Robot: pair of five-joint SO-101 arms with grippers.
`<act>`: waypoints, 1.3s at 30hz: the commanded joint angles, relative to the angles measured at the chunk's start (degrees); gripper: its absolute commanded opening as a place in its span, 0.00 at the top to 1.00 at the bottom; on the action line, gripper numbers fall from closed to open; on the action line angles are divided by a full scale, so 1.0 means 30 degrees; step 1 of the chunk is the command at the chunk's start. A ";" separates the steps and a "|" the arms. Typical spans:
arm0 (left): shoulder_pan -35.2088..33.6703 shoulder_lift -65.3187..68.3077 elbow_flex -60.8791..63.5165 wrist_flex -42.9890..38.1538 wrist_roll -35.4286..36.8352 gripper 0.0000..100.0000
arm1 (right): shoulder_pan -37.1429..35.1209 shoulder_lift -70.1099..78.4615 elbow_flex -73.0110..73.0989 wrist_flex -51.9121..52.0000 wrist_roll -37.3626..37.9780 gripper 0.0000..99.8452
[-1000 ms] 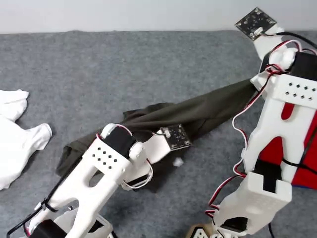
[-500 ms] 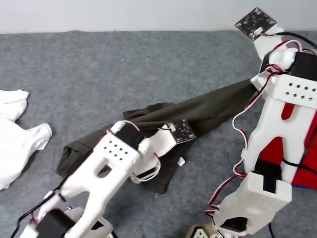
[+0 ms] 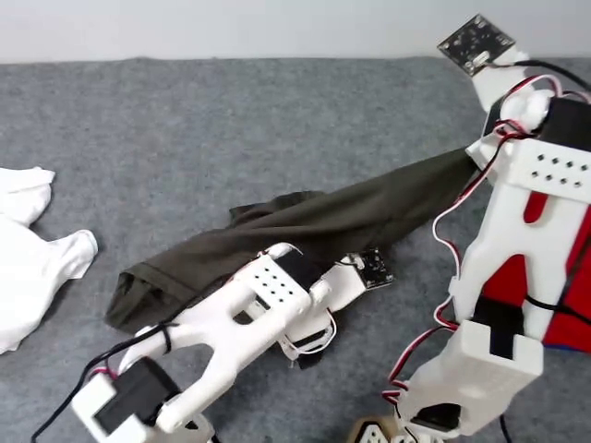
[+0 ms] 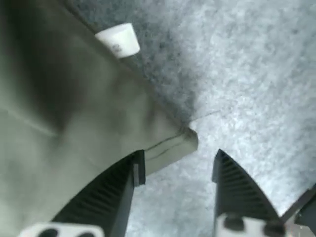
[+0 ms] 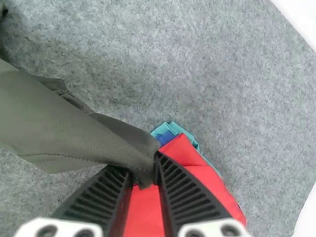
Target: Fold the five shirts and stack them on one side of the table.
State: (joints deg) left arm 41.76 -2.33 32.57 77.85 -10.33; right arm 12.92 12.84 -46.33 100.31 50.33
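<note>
Olive shirt (image 3: 305, 226) stretched across mat (image 3: 185, 120) centre, long axis far-right to near-left. Far-right end pinched in right gripper (image 5: 143, 170). Left gripper (image 4: 178, 157) spread wide, near hem corner (image 4: 183, 141) lying just between jaws.

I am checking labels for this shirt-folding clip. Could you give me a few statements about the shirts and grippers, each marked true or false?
1. The right gripper is shut on one end of the olive shirt. True.
2. The left gripper is clamped on the olive shirt's hem. False: its jaws stand open over a corner of the shirt.
3. A white shirt lies crumpled on the table, apart from the olive shirt. True.
4. The olive shirt is folded into a neat square. False: it is stretched out long and bunched, with one end held by the right gripper.
5. A red garment lies below the right gripper, with teal cloth at its edge. True.
</note>
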 commanded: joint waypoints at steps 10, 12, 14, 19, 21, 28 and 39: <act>0.0029 0.3487 -0.1158 -0.1963 0.0293 0.77 | -0.0249 -0.1480 -0.0879 0.0601 0.0088 0.99; 0.0029 0.4249 -0.1744 -0.1817 0.0410 0.77 | -0.0425 -0.1480 -0.0879 0.0601 0.0088 0.99; 0.0088 0.5333 -0.2447 -0.1788 0.1231 0.79 | -0.0630 -0.1480 -0.0879 0.0601 0.0088 0.99; 0.0117 0.7912 -0.4850 -0.0703 0.1758 0.91 | -0.0806 -0.1480 -0.0879 0.0601 0.0088 0.99; 0.0059 0.8352 -0.5553 -0.0205 0.1436 0.98 | -0.0777 -0.1480 -0.0879 0.0601 0.0088 0.99; -0.0029 0.5978 -0.6286 0.1055 0.0821 0.99 | -0.0777 -0.1538 -0.0879 0.0601 0.0088 0.99; -0.2462 -0.2989 -0.6344 0.4630 -0.1641 0.99 | -0.0161 -0.1890 -0.0996 0.0630 0.0117 0.99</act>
State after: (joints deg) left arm 38.68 -2.07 15.96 88.92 -12.53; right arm 11.08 12.84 -46.33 100.31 50.33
